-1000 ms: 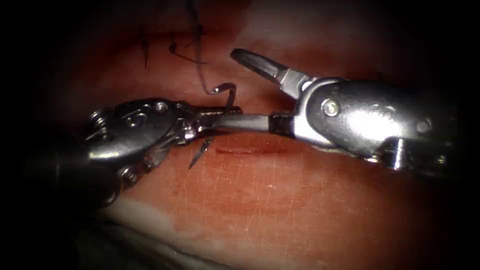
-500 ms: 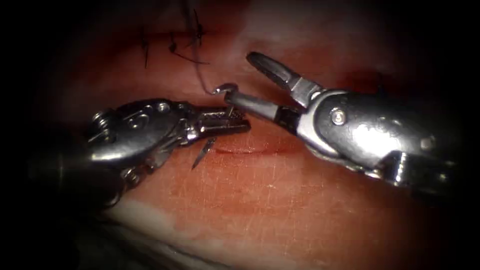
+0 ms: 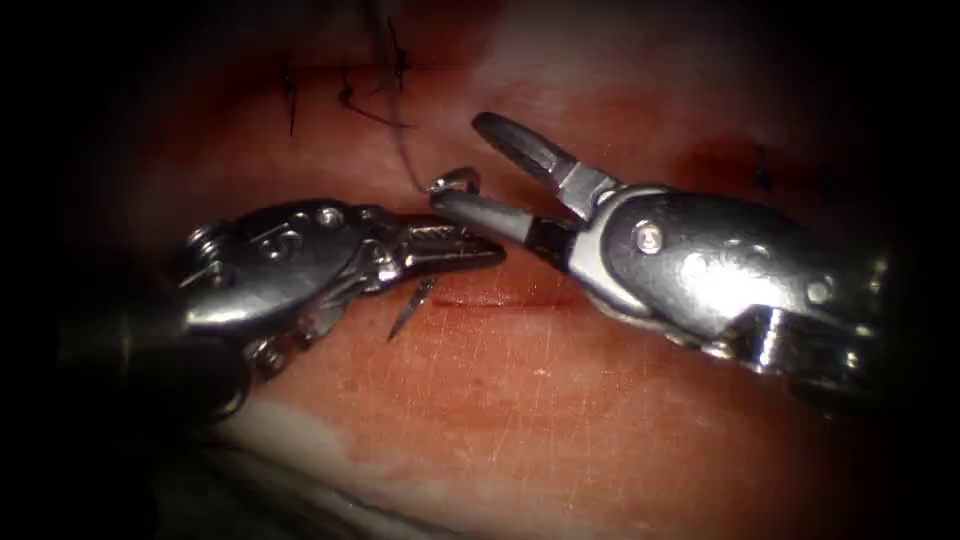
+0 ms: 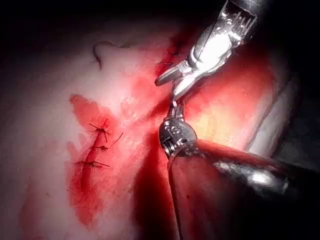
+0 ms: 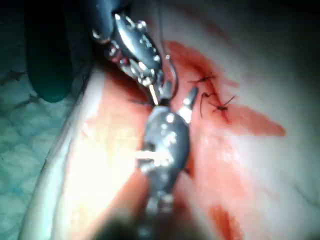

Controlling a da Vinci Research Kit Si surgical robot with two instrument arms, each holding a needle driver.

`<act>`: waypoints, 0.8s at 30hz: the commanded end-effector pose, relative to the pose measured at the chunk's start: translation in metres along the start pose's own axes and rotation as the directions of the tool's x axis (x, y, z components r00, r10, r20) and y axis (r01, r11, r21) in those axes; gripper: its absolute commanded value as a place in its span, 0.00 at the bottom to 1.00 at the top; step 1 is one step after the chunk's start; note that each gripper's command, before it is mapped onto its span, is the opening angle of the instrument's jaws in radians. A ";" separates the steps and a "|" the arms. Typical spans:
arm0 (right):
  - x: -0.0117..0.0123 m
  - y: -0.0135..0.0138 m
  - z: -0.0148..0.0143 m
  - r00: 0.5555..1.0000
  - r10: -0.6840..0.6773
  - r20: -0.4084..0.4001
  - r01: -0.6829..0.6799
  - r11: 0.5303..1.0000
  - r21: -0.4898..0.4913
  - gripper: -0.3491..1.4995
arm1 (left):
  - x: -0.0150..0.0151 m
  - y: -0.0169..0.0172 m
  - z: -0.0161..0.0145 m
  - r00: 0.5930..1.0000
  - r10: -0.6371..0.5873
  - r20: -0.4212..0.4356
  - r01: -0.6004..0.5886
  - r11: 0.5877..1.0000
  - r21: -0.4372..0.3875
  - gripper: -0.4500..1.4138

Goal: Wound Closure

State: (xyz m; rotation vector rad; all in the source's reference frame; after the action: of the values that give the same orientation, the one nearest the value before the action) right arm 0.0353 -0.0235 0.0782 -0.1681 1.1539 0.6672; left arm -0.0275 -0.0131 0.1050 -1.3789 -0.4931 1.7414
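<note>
My left tool (image 3: 480,252) reaches in from the left, its jaws shut on the curved needle (image 3: 408,312) about mid-curve. The needle is free of the tissue (image 3: 560,400); its tip hangs just above the surface at the left end of the open cut (image 3: 510,300). Its tail (image 3: 456,180) curls up above the left jaws, and the thread (image 3: 402,150) rises from there toward the earlier stitches. My right tool (image 3: 458,160) comes from the right with jaws open and holds nothing; its lower jaw tip sits right beside the needle's tail. The right wrist view shows the needle (image 5: 173,75) against the left tool (image 5: 135,45).
Dark stitches (image 3: 345,98) with short cut ends close the far part of the wound, also seen as stitches (image 4: 97,145) in the left wrist view. Red fluid (image 4: 85,190) stains the tissue around them. The pale tissue edge (image 3: 300,440) runs along the near side.
The right tool's lower jaw, which lay level against the left jaws, has lifted and now points at the needle's tail. The left tool and needle have barely moved.
</note>
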 end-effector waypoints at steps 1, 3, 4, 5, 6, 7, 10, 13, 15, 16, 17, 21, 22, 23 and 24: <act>-0.0005 -0.0006 0.0008 1.000 0.005 0.000 -0.005 1.000 0.003 0.22 | -0.0008 -0.0001 0.0006 1.000 -0.003 0.002 0.003 1.000 -0.002 0.00; -0.0006 -0.0006 0.0008 1.000 0.004 0.002 -0.004 1.000 0.003 0.20 | -0.0008 0.0000 0.0007 1.000 -0.003 0.002 0.003 1.000 -0.001 0.00; -0.0006 -0.0006 0.0008 1.000 0.004 0.002 -0.004 1.000 0.003 0.14 | -0.0008 0.0000 0.0007 1.000 -0.003 0.002 0.003 1.000 -0.001 0.00; -0.0006 -0.0006 0.0008 1.000 0.004 0.008 -0.004 1.000 0.004 0.00 | -0.0008 0.0000 0.0007 1.000 -0.003 0.002 0.003 1.000 -0.001 0.00; -0.0006 -0.0006 0.0008 1.000 0.003 0.014 -0.003 1.000 0.006 0.00 | -0.0008 0.0000 0.0007 1.000 -0.003 0.002 0.003 1.000 -0.001 0.00; -0.0006 -0.0006 0.0007 1.000 0.002 0.020 -0.002 1.000 0.007 0.00 | -0.0008 0.0000 0.0007 1.000 0.003 0.002 -0.003 1.000 -0.001 0.00; -0.0006 -0.0003 0.0005 1.000 0.002 0.022 -0.002 1.000 0.009 0.00 | -0.0008 0.0000 0.0007 1.000 0.003 0.002 -0.003 1.000 -0.001 0.00; -0.0011 0.0002 0.0005 0.999 -0.014 0.033 0.013 1.000 0.012 0.00 | -0.0005 0.0002 0.0006 1.000 0.000 0.002 0.000 1.000 -0.001 0.00; -0.0013 0.0004 0.0004 0.999 -0.032 0.032 0.032 0.999 0.013 0.00 | -0.0003 0.0002 0.0006 1.000 -0.002 0.002 0.002 1.000 -0.001 0.00; -0.0016 0.0011 0.0002 0.998 -0.062 0.027 0.061 0.998 0.025 0.00 | 0.0001 0.0002 0.0006 1.000 -0.006 0.001 0.006 1.000 0.002 0.24; -0.0017 0.0014 0.0001 0.997 -0.073 0.018 0.072 0.996 0.048 0.00 | 0.0003 0.0003 0.0006 1.000 -0.008 0.001 0.008 1.000 0.002 0.38; -0.0024 0.0034 -0.0009 0.991 -0.129 -0.021 0.131 0.976 0.174 0.00 | 0.0012 0.0008 0.0004 1.000 -0.017 0.009 0.017 0.999 -0.027 0.63; -0.0026 0.0039 -0.0011 0.990 -0.142 -0.021 0.144 0.970 0.198 0.00 | 0.0013 0.0010 0.0002 1.000 -0.019 0.010 0.019 0.999 -0.031 0.63; -0.0028 0.0045 -0.0014 0.987 -0.157 -0.021 0.158 0.962 0.222 0.00 | 0.0016 0.0011 0.0001 1.000 -0.009 0.011 0.010 0.999 -0.035 0.63; -0.0030 0.0050 -0.0016 0.985 -0.170 -0.025 0.171 0.956 0.236 0.00 | 0.0017 0.0012 0.0001 1.000 -0.005 0.011 0.005 0.999 -0.038 0.63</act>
State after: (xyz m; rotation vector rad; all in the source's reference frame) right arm 0.0297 -0.0213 0.0807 -0.0556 1.2059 0.3434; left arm -0.0276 -0.0120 0.1022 -1.3980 -0.5280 1.7493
